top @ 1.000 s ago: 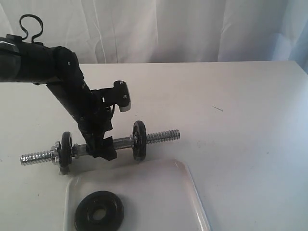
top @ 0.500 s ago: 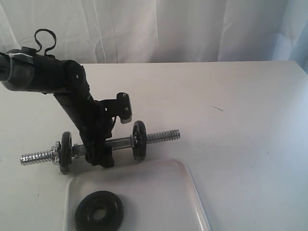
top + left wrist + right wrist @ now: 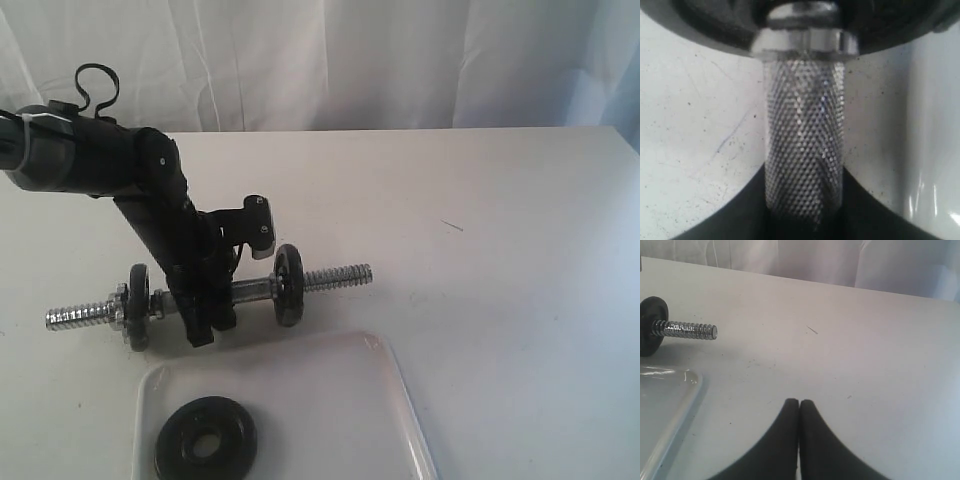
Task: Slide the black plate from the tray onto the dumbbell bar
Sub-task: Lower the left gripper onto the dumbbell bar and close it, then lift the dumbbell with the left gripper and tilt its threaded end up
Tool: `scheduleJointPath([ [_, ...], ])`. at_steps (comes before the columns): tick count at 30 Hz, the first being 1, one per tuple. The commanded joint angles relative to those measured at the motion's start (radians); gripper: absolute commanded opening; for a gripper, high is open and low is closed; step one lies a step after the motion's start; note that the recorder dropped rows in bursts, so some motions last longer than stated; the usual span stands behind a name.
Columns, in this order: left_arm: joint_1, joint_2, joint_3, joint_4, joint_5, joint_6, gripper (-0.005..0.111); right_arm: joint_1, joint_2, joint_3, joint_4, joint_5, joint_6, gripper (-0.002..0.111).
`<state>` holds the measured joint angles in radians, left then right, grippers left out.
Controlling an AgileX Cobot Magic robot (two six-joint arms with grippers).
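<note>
The wide white table (image 3: 500, 250) lies under both my arms; on it, on the camera side of my left claw (image 3: 205, 325), sits the glossy white rectangular tray (image 3: 330, 395) with rounded corners and a low rim, its far edge just beside that claw. The long chrome steel dumbbell bar (image 3: 255, 291) with threaded ends lies across the table beyond the tray; my left claw is clamped on its knurled middle, my dark fingers (image 3: 720, 220) pressed against both sides of the grip in the wrist view. Two black iron discs stand on the dumbbell bar, one (image 3: 289, 285) to one side of my left claw and the other (image 3: 138, 305) to the other side, both near it but not touching. The small round black iron plate with a wide central hole (image 3: 178, 440) lies flat in the tray, apart from my left claw and nearer the camera; the black plate is not on the bar. My right claw (image 3: 799, 410) hangs over bare table with its fingers pressed together, gripping nothing, well apart from the bar's threaded end (image 3: 687, 330).
</note>
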<state>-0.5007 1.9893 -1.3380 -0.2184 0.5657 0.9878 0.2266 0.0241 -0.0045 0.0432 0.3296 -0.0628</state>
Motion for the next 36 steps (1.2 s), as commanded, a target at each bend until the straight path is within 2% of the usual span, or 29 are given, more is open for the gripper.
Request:
scheduleJointPath([
  [1, -0.002, -0.004, -0.002, -0.067, 0.006, 0.003, 0.0, -0.008, -0.005, 0.005, -0.008, -0.009, -0.007, 0.0],
  [16, -0.07, -0.012, -0.002, -0.085, -0.037, 0.003, 0.0, -0.008, -0.005, 0.005, -0.008, -0.009, -0.007, 0.0],
  [36, -0.069, -0.098, -0.002, -0.112, -0.062, -0.058, 0.0, -0.008, -0.005, 0.005, -0.008, -0.009, -0.007, 0.0],
])
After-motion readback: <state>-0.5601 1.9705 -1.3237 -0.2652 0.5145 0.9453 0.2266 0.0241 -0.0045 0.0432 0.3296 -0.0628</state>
